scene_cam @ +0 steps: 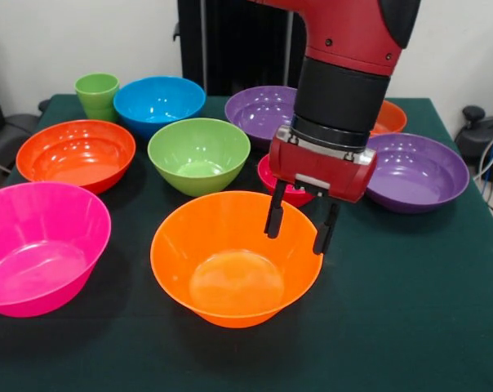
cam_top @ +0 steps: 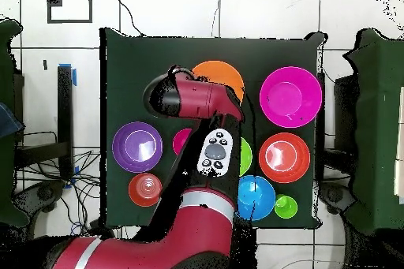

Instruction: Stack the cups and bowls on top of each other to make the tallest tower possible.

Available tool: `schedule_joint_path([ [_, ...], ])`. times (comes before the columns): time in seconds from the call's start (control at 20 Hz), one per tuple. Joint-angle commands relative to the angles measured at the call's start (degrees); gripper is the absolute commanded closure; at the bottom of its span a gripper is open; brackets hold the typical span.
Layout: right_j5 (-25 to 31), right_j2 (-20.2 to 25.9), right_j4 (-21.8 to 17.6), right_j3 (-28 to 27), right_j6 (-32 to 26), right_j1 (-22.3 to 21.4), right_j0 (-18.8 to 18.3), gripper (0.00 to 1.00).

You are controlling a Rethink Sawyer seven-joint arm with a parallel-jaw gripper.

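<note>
Nearest, orange bowl [scene_cam: 235, 257] upright on the surface [scene_cam: 410, 310], gripper [scene_cam: 301, 220] hanging with fingers apart astride its right rim, likely set to pinch that wall and lift. Pink bowl [scene_cam: 38, 245] beside it at left. Farther back, red-orange bowl [scene_cam: 75, 153], green bowl [scene_cam: 198, 155], small magenta bowl [scene_cam: 273, 173], purple bowl [scene_cam: 414, 171]. Farthest, cup [scene_cam: 97, 95], blue bowl [scene_cam: 158, 102], second purple bowl [scene_cam: 263, 110], another red-orange [scene_cam: 391, 118]. Nine bowls, one cup, all apart; no tower begun.

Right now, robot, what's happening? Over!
Gripper open, straddling the right rim of the big orange bowl. All bowls upright, nothing stacked yet. Small magenta-red bowl sits right behind the gripper.
</note>
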Motion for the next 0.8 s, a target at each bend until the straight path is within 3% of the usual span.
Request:
schedule_joint_path([
  [0.05,8.61,9.25,-1.24,-1.78,-1.85,1.06,-1.75,0.0],
  [0.3,12.73,11.09,-0.59,-3.06,-2.8,0.87,-2.83,0.0],
  [0.8,15.5,12.23,-1.12,-4.48,-2.3,1.18,-3.35,0.0],
])
